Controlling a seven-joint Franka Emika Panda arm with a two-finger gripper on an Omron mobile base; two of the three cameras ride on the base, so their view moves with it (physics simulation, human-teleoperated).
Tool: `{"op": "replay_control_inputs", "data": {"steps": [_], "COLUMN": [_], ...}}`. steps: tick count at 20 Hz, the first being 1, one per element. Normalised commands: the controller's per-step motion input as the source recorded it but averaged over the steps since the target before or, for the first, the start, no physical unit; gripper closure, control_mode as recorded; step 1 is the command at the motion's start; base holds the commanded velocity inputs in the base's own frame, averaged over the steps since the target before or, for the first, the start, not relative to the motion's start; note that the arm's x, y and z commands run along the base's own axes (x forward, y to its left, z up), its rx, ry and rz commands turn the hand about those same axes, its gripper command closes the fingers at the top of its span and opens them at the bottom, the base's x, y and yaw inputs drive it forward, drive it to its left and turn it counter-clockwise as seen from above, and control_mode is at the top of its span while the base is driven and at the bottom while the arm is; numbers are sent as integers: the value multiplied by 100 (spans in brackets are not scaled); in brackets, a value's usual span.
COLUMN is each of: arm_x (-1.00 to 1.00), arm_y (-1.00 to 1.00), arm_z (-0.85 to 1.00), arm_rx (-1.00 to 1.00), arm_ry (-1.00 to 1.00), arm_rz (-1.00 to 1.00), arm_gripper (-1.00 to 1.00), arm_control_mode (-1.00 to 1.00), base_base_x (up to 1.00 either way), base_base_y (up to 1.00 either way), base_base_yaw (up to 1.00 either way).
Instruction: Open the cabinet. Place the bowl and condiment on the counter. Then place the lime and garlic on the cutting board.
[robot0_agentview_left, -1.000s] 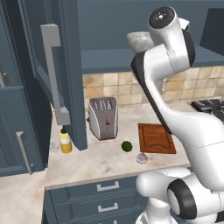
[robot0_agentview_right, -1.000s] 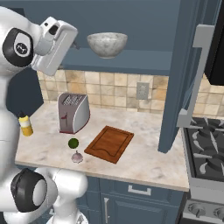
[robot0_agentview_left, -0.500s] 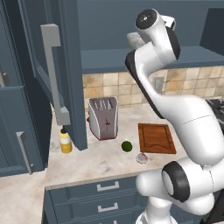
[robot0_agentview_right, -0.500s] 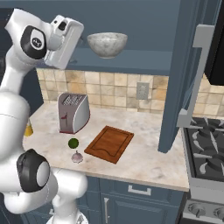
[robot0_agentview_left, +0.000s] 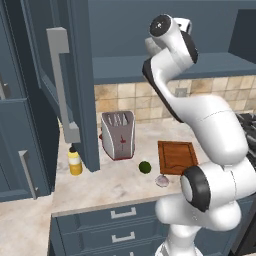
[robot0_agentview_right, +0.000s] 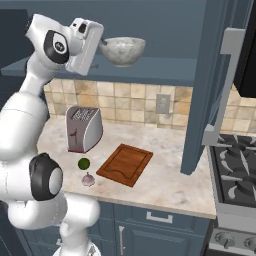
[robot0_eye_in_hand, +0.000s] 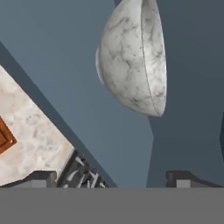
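Note:
The cabinet (robot0_agentview_right: 165, 70) stands open, its door (robot0_agentview_right: 205, 100) swung out on the right. On its shelf sits the marble bowl (robot0_agentview_right: 122, 50), which appears on its side in the hand view (robot0_eye_in_hand: 131, 57). My gripper (robot0_agentview_right: 104, 46) hangs just left of the bowl's rim, open and holding nothing (robot0_eye_in_hand: 113, 179). The yellow condiment (robot0_agentview_left: 75, 162) stands on the counter (robot0_agentview_left: 115, 185) by the open left door. The lime (robot0_agentview_right: 84, 163) and the garlic (robot0_agentview_right: 88, 179) lie on the counter, left of the cutting board (robot0_agentview_right: 125, 164).
A silver toaster (robot0_agentview_right: 84, 129) stands at the back of the counter, behind the lime. A gas stove (robot0_agentview_right: 235, 165) adjoins the counter on the right. The open left door's long handle (robot0_agentview_left: 60, 85) juts out over the counter. Drawers (robot0_agentview_left: 120, 220) run below.
The arm has straightened and carried the hand toward the bowl, up to its rim. The jaws have stayed open. Nothing on the counter has moved.

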Motion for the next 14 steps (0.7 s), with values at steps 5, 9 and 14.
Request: {"op": "replay_control_inputs", "data": {"steps": [5,9,14], "arm_x": [69,72,68], "arm_y": [-4,-3,-8], "arm_z": [-7,-9,-5], "arm_rx": [-1,0,0], "arm_ry": [4,5,1], "arm_rz": [2,1,3], "arm_gripper": [-100,-100,-100], "arm_control_mode": [-100,-100,-100], "base_base_x": [0,0,0], "base_base_y": [0,0,0], "base_base_yaw": [0,0,0]}}
